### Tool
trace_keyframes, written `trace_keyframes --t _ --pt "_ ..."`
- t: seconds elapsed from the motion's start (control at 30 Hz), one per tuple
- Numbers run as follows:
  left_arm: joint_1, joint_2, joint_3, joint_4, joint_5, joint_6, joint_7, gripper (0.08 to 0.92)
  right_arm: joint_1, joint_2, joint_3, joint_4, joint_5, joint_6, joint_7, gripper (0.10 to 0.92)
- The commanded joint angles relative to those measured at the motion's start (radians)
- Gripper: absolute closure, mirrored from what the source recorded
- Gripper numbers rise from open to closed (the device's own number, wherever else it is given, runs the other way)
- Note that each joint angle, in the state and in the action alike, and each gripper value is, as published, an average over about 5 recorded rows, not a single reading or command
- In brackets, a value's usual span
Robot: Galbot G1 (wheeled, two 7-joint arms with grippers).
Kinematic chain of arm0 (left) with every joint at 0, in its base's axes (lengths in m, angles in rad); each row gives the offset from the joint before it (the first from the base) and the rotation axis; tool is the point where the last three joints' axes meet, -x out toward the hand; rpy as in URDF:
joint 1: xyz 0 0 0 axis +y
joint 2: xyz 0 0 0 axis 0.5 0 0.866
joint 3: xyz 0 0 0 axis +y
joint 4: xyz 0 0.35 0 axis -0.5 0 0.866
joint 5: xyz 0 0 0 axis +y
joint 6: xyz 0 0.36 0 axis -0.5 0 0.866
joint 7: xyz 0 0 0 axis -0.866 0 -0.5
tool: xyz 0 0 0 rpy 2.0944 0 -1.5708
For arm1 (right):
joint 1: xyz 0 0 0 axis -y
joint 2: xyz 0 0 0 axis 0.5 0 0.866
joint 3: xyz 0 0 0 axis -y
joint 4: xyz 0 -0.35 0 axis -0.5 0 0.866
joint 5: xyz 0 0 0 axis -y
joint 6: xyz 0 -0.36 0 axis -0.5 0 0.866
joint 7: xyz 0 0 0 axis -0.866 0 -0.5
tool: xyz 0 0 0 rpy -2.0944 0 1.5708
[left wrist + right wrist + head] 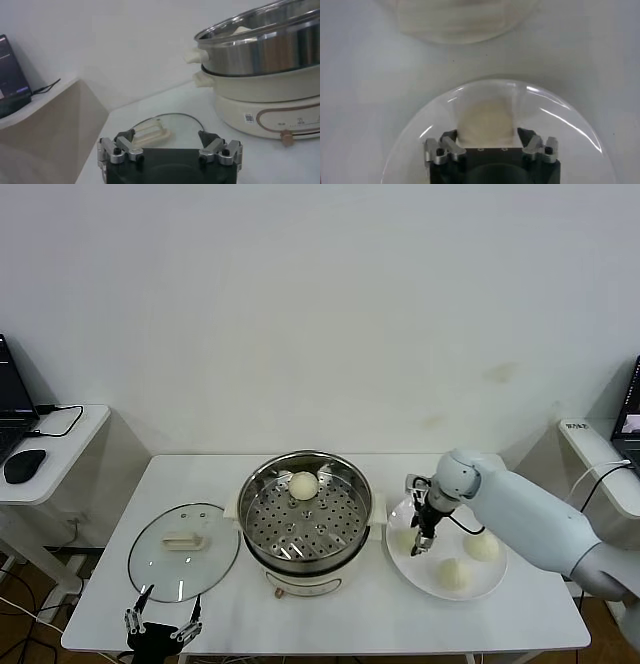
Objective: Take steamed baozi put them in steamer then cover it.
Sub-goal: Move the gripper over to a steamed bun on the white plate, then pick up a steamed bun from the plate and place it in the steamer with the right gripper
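Note:
The steel steamer (304, 519) stands mid-table with one baozi (303, 484) on its perforated tray. To its right, a white plate (490, 582) carries three baozi. My right gripper (422, 541) reaches down at the plate's left side and is closing around the baozi (485, 122) there, whose sides are not yet against both fingers. Two others (454, 572) (483, 546) lie free on the plate. The glass cover (183, 549) rests flat on the table left of the steamer. My left gripper (160, 629) hangs open at the front edge, just before the cover (155, 131).
In the left wrist view the steamer (265, 50) rises on its cream base. The plate rim (420, 135) curves around my right gripper (486, 137), with the steamer's base (460, 20) beyond. Side desks with laptops flank the table; a mouse (24, 466) lies on the left one.

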Motion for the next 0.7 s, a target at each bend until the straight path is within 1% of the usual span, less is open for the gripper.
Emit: trace_keyframes --t 0.03,0.17,0.3,0.53,0.7 --pt "0.001 -0.001 0.001 0.0 0.001 0.0 0.0 0.177 0.001 0.0 0.003 -0.002 0.002 0.003 0.001 0.47" --pt "0.001 0.0 0.0 -0.003 0.001 0.0 0.0 0.177 0.031 -0.02 0.003 0.02 0.018 0.0 -0.012 0.477" --pt "-0.001 0.001 -0.001 -0.008 0.0 0.0 0.0 0.177 0.131 -0.059 -0.041 0.064 0.066 -0.007 -0.038 0.482" --pt "-0.004 0.006 -0.001 -0.026 0.004 0.004 0.0 0.177 0.453 -0.107 -0.215 0.155 0.243 -0.026 -0.087 0.474" --pt "-0.005 0.01 -0.002 -0.039 0.008 0.017 -0.003 0.177 0.666 -0.068 -0.342 0.162 0.357 -0.04 -0.116 0.475"
